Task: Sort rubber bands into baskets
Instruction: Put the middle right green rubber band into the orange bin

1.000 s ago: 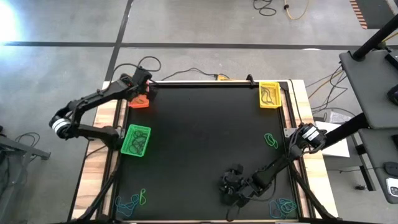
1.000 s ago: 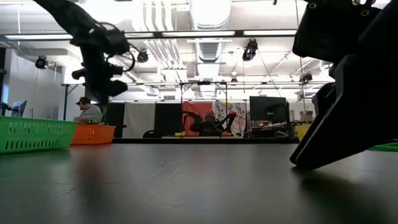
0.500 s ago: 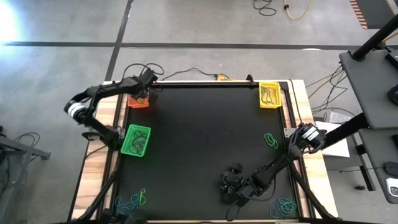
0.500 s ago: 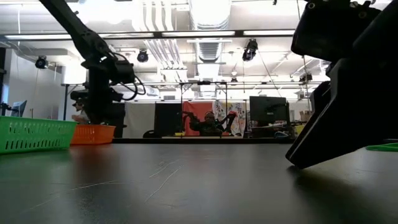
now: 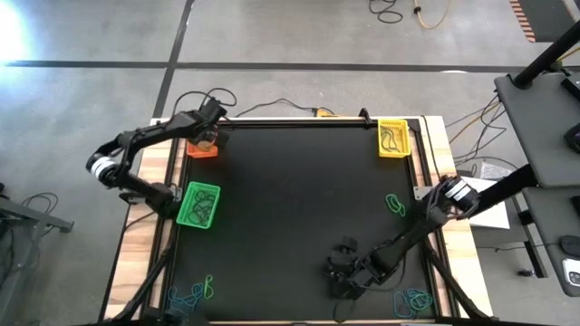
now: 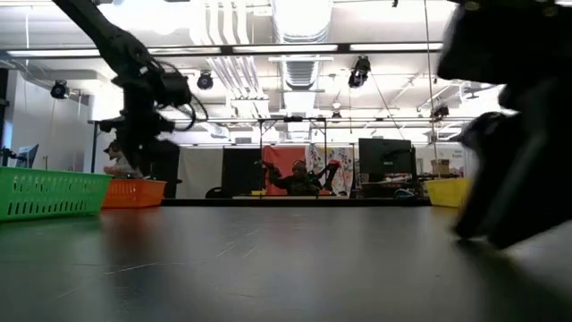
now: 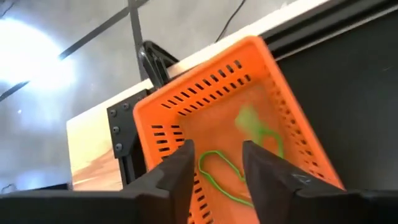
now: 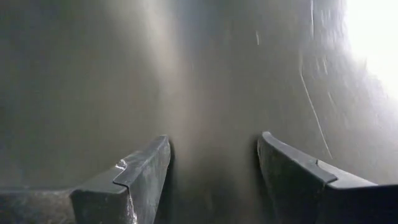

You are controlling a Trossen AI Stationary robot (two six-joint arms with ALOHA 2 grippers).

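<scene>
Over the orange basket [image 7: 230, 118], the left hand [image 7: 214, 163] has just parted its fingers, dropping a green rubber band [image 7: 224, 174] inside, while the right hand [image 8: 211, 180] hovers wide and empty above the table [image 5: 299, 181].

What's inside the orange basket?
In the orange basket, green rubber bands lie on the floor, seen between the left gripper's open fingers. Those fingers cover the near part, so more could be hidden.
</scene>
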